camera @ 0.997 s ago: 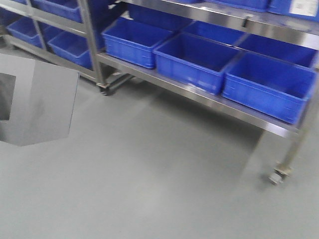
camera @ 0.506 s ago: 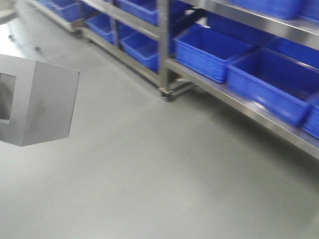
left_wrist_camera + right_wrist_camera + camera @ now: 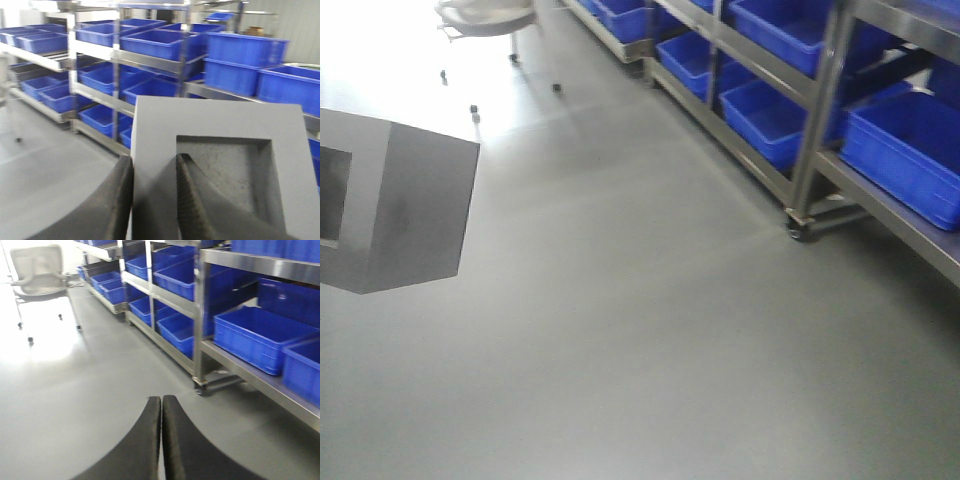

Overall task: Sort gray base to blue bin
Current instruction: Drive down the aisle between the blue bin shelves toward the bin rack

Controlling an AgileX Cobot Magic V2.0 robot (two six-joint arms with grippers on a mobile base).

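The gray base (image 3: 400, 205) hangs in the air at the left edge of the front view, its square recess facing left. In the left wrist view the gray base (image 3: 220, 135) fills the lower right, and my left gripper (image 3: 154, 160) is shut on its wall, one finger outside and one inside the recess. My right gripper (image 3: 161, 399) is shut with nothing between its fingers, above bare floor. Blue bins (image 3: 905, 150) sit on the steel racks; a blue bin (image 3: 260, 337) shows on a lower shelf in the right wrist view, and several blue bins (image 3: 160, 42) fill the shelves behind the base.
Steel wheeled racks (image 3: 810, 180) run along the right side, with a caster (image 3: 798, 232) near the floor. A light office chair (image 3: 37, 272) stands at the far left on a bright patch of gray floor (image 3: 650, 330).
The view has swung left: the racks slid from the middle to the right edge and a chair has come into sight. The gray base keeps its place in the left gripper.
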